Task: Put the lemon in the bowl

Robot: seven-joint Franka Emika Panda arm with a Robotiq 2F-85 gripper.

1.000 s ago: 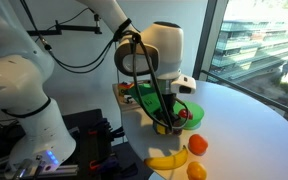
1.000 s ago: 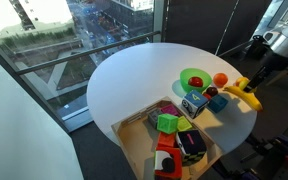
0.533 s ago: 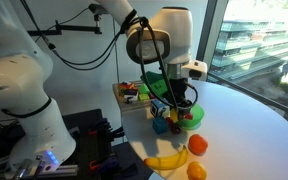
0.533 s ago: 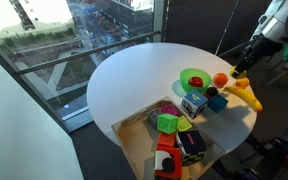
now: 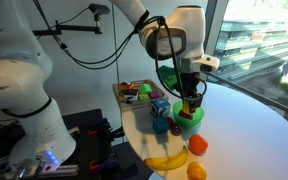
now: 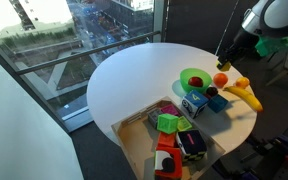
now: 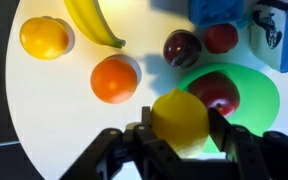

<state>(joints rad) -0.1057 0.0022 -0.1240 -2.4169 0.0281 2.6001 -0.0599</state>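
Hand [image 7: 181, 128] is clamped on the small roundish pale-yellow lemon [image 7: 179, 116], one finger on each side, fingers [image 7: 142, 128] touching the peel. The lemon is off the desk, carried in the grip.

In the wrist view the lemon overlaps the near rim of the bright lime-green round plastic bowl [image 7: 261, 98], partly over the bowl and partly over the white round desk [image 7: 44, 110]. A red round fruit [image 7: 217, 92] lies inside the bowl, just beside the lemon in that view; can't tell if they touch.

In an exterior view the hand [image 5: 191, 102] hangs right above the bowl [image 5: 187, 122]. The lemon is visible between the fingers there.

Around it on the desk:
- orange round fruit [image 7: 115, 79], near the bowl and apart from it
- long curved yellow banana [image 7: 92, 22], farther out
- yellow-orange round fruit [image 7: 44, 37], beside the banana
- dark plum-coloured fruit [image 7: 181, 47], just outside the bowl rim
- blue block [image 7: 219, 12], at the frame edge

Wooden tray [image 6: 134, 140] of coloured toys sits at the desk edge in an exterior view.
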